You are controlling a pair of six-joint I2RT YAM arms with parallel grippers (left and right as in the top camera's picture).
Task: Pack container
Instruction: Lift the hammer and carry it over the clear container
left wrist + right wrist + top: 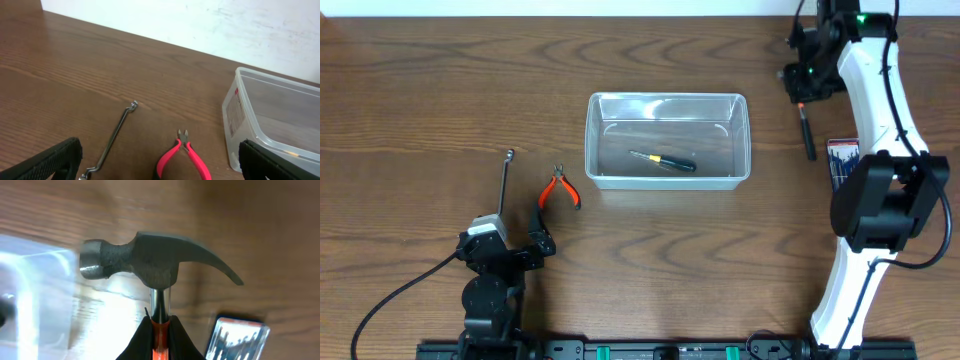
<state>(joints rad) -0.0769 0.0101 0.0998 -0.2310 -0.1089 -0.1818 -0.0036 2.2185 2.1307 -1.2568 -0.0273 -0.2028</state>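
The container [667,140] sits mid-table, a screwdriver [662,161] already inside. The right gripper [159,324] clamps the hammer [150,262] just below its head, likely to carry it in; the left gripper [510,238] rests spread wide near the pliers [560,190]

The left arm [488,290] is black all over, with a pale grey block [484,231] set just behind the left gripper [159,150]. The fingers [50,162] of that gripper are broad, matt black slabs with rounded edges. A black cable [390,305] curves away from the far end of the arm.

The right arm [868,70] has smooth white shells. They are joined well back from the right gripper [157,330] by a bulky, rounded black housing [885,200]. Thin black wires [897,95] run along the white shell. Small green lights [863,18] glow on the black parts close behind the gripper. Its fingers [182,341] are black and taper towards their tips.
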